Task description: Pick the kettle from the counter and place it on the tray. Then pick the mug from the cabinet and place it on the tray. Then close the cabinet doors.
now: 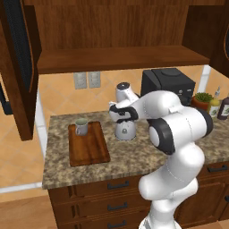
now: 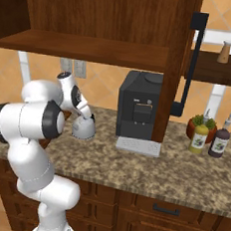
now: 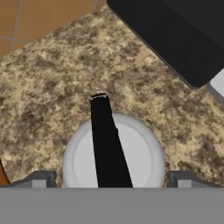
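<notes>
Kettle (image 3: 114,157) under hand; coffee machine (image 1: 168,84) close behind, possibly crowding.

Even, shadowless, slightly soft rendering

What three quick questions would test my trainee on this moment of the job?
1. True or false: the kettle stands on the tray.
2. What sits on the tray? A. the mug B. a sauce bottle C. a plant pot
3. Short answer: is the pincer above the kettle's handle open or shut?

Key: 1 false, it stands on the counter beside the tray; 2 A; 3 open, one finger on each side of the handle, not closed on it.
</notes>
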